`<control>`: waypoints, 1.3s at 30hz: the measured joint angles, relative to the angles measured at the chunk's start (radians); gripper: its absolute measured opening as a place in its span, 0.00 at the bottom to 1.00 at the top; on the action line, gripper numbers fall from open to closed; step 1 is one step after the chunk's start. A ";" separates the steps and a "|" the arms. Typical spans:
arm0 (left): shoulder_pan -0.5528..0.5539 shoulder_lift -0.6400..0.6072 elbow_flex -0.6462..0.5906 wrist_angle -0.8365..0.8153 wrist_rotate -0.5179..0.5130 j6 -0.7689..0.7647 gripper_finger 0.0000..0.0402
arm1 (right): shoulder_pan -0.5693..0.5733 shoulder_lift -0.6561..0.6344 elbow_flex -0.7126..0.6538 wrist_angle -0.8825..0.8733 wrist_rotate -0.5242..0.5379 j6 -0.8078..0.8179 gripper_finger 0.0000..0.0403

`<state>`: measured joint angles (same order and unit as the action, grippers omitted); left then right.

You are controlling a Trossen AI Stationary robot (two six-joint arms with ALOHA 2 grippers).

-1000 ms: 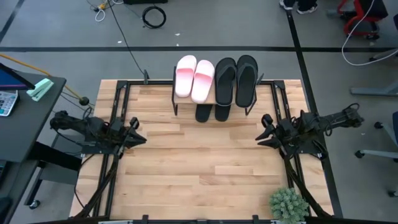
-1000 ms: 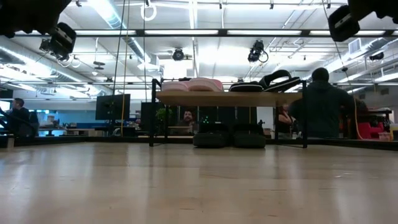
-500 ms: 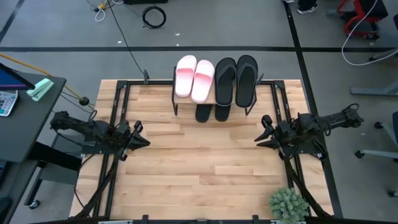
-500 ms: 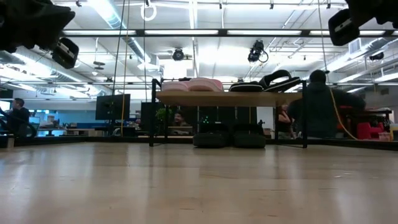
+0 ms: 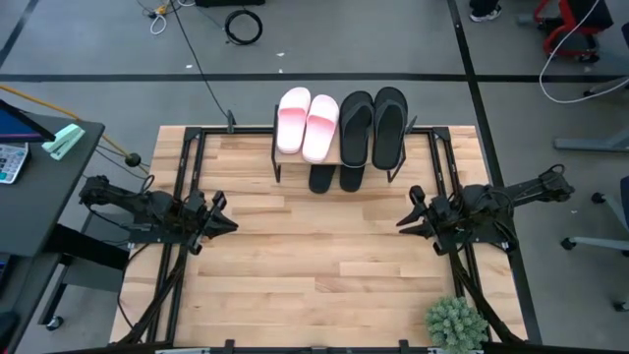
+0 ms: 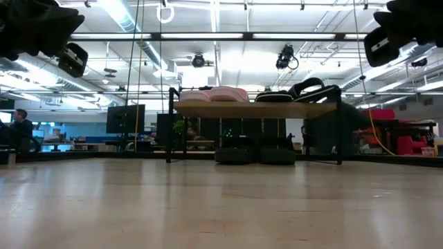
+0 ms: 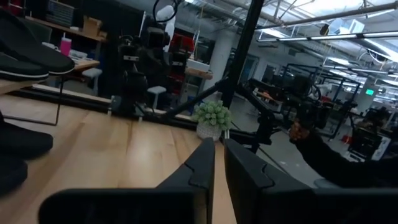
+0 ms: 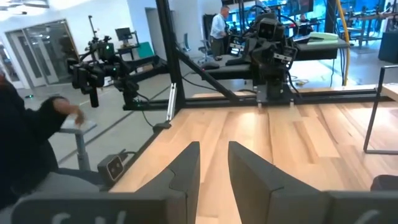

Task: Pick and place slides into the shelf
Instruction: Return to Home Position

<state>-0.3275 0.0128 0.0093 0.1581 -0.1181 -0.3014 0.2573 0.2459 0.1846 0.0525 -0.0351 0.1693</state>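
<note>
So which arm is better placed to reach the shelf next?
Right, marginally: the right gripper sits closer to the shelf than the left gripper. All slides look already shelved.

An open-plan robotics lab is indicated by ceiling strip lights [image 6: 208,36], monitors [image 6: 124,117], and floor cables [image 5: 243,26].

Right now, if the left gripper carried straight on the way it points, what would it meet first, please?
The way looks free across the table: the left gripper points toward the plant at the front right, nothing between them. The shelf sits off to the side. Depth is uncertain.
</note>
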 joint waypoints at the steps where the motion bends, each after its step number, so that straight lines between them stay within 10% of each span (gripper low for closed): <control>1: 0.000 0.000 0.000 0.000 0.000 0.004 0.10 | 0.000 0.000 -0.003 0.001 -0.001 -0.006 0.22; 23: 0.000 0.000 0.000 0.001 0.000 -0.001 0.10 | 0.000 -0.136 -0.046 0.040 -0.122 -0.040 0.22; 39: 0.000 0.000 -0.001 0.002 0.000 -0.001 0.08 | -0.002 -0.244 -0.034 -0.157 -0.025 0.009 0.22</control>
<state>-0.3275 0.0128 0.0086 0.1596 -0.1184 -0.3026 0.2554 0.0023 0.1505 -0.1042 -0.0601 0.1778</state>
